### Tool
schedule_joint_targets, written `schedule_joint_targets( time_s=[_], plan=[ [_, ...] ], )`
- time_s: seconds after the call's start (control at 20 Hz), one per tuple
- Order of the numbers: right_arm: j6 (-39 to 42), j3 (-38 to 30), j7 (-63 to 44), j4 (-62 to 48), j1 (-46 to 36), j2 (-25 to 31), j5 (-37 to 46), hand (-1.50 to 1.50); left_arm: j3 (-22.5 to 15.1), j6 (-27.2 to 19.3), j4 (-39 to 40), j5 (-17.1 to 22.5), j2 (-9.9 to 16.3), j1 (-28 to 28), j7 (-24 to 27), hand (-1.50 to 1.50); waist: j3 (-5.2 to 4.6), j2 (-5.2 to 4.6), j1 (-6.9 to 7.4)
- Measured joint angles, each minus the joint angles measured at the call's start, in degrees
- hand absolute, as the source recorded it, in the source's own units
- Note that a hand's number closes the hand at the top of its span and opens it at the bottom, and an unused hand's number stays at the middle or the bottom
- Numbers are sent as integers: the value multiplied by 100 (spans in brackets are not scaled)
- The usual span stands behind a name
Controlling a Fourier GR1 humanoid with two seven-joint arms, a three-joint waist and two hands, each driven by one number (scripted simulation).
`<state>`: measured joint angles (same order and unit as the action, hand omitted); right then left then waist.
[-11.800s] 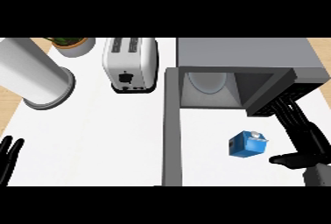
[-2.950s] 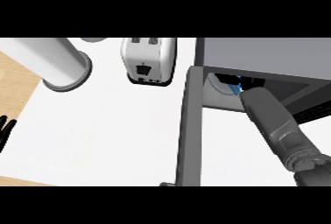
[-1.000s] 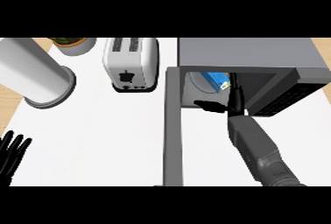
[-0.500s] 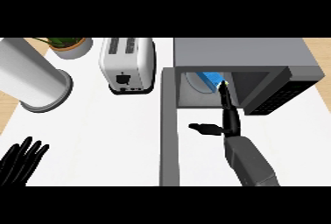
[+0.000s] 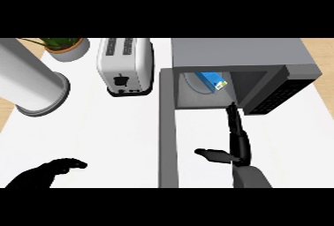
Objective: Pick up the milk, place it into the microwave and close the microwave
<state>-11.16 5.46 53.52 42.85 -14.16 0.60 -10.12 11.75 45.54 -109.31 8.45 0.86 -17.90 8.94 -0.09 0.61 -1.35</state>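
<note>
Head view: milk (image 5: pixel 213 81) sits inside the microwave (image 5: pixel 238 57), right hand (image 5: pixel 235 140) outside, fingers straight and empty (left hand (image 5: pixel 46 173) curled, moving in). Door (image 5: pixel 168 132) open; closing comes next.

milk (image 5: pixel 214 82): partly hidden in microwave (image 5: pixel 241 55) | plant (image 5: pixel 62 45): cropped

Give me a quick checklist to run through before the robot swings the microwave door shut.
1. Milk inside the microwave cavity: ok.
2. Right hand outside the cavity, fingers straight, holding nothing: ok.
3. Door wide open, ready to push: ok.
4. Milk fully behind the door line: ok.
5. Left hand low at the left, away from the door: ok.
6. Toaster outside the door's closing path: ok.
</note>
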Motion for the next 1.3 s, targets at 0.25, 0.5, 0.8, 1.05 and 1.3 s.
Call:
schedule_joint_targets(
  time_s=[0.25, 0.5, 0.8, 1.05, 1.3],
  plan=[
    [324, 193, -298, 1594, 1142, 292, -196, 150, -481, -344, 132, -537, -49, 426, -36, 150, 0, -15, -21],
    [512, 275, -746, 3081, 2138, 584, -443, -150, -969, -759, 513, -1123, -74, 1030, -81, 150, 1, -35, -7],
    [633, 50, -1034, 4116, 2905, 916, -711, -150, -1854, -1532, 1174, -1779, -83, 1712, 99, 150, 3, -51, 32],
    [720, -136, -1121, 4637, 3271, 1202, -734, -150, -2656, -2259, 1953, -2126, -77, 2462, 276, 150, 4, -58, 23],
    [939, -327, -1320, 5256, 3550, 1519, -878, -150, -3628, -3135, 2678, -2152, -55, 3160, 205, 150, 3, -56, -12]
  ],
)
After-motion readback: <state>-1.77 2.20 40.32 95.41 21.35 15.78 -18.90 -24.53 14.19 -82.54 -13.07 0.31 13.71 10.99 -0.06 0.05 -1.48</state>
